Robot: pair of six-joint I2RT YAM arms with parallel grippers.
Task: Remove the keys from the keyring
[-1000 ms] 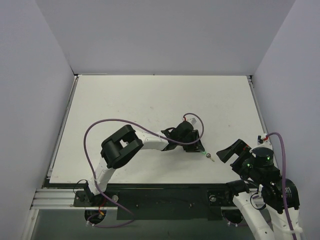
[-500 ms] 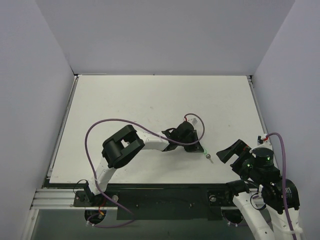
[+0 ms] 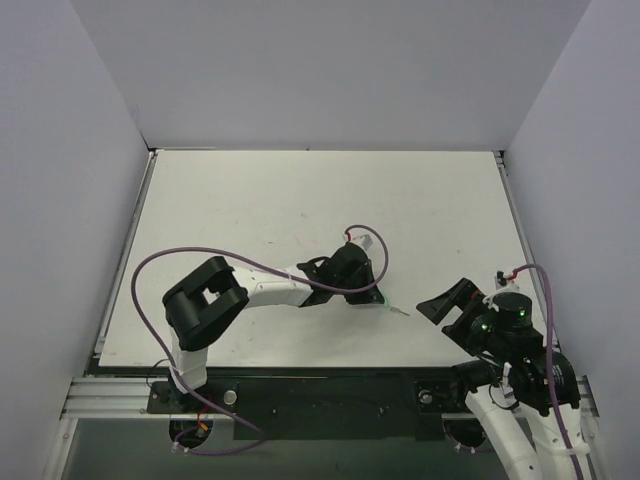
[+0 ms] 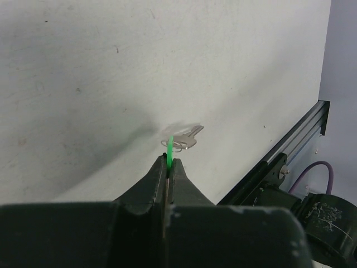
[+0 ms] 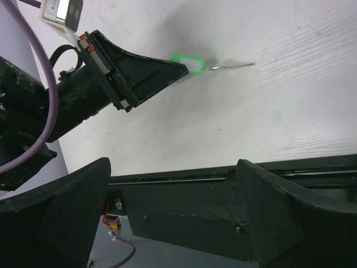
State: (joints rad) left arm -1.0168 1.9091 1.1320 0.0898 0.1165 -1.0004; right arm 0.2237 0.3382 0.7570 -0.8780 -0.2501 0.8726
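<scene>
The left claw (image 3: 379,297) is reached out over the near right part of the white surface (image 3: 300,190), and its two dark fingers are pressed together on the keyring (image 3: 384,300), a small bright green plastic tag. In the left wrist view the tag (image 4: 169,149) stands edge-on as a thin green sliver pinched between the fingertips (image 4: 177,167), with only its far end poking out past them. The right wrist view shows the same grip from the side (the clearest look at it): the pointed tip of the left claw (image 5: 184,67) holds one end of the green tag (image 5: 189,62), and the other end sticks out to the right. The key (image 5: 235,66), slim and grey, trails off from that free end on a thin wire ring and is joined to it. From the left wrist, the key (image 4: 188,137) lies just beyond the tag with a soft shadow beside it; whether it touches the surface or hangs just above it cannot be told. In the overhead view the key (image 3: 398,312) is a tiny grey speck just right of the tag. The right claw (image 3: 436,304) sits near the right of the key with a gap between them, jaws spread wide and holding nothing; its two fingers frame the bottom of its own wrist view (image 5: 173,167).
</scene>
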